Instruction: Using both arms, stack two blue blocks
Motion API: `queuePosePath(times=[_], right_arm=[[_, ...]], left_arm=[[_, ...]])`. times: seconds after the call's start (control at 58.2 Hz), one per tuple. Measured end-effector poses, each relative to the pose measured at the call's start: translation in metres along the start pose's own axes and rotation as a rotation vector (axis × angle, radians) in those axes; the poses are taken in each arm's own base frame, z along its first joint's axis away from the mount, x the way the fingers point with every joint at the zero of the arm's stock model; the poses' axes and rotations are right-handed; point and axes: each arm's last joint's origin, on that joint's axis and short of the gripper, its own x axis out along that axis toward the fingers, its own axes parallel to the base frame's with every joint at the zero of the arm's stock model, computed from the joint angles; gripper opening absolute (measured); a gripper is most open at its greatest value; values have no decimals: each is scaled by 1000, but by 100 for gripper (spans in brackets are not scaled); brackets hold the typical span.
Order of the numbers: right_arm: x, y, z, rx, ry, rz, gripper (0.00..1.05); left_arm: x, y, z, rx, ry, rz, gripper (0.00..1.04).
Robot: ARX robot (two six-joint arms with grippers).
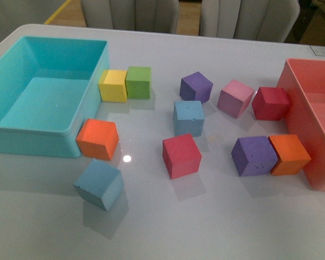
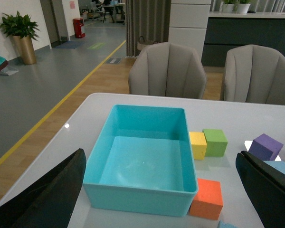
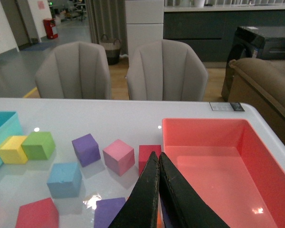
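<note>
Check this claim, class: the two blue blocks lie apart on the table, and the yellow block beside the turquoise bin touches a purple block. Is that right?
Not quite. In the front view the yellow block beside the turquoise bin touches a green block, not a purple one. The near blue block and the far blue block do lie apart.

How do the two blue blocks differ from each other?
The near blue block sits left, close to the robot; the far blue block sits mid-table. The near one is turned at an angle; the far one faces nearly square-on. The near one lies by an orange block; the far one, behind a red block. Both are same-sized light blue cubes resting on the table, unstacked.
</note>
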Motion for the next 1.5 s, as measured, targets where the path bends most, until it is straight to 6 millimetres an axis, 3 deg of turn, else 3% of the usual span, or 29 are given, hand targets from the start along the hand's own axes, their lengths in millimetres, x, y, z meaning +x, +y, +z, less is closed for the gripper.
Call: queuePosePath(times=[0.619,0.894,1.323,1.409,1.495], right_arm=[[-22,0,-3,0,8,0,2],[-22,0,-3,0,3,0,2],[-22,0,-3,0,4,0,84],[-22,0,-3,0,4,0,97],[-22,0,-3,0,3,1,95]], left_arm=[[0,0,0,0,0,0,96],[0,0,0,0,0,0,96],[0,0,0,0,1,0,96],[3,-4,3,-29,360,-179,96],[13,-14,3,-72,679,-284,96]])
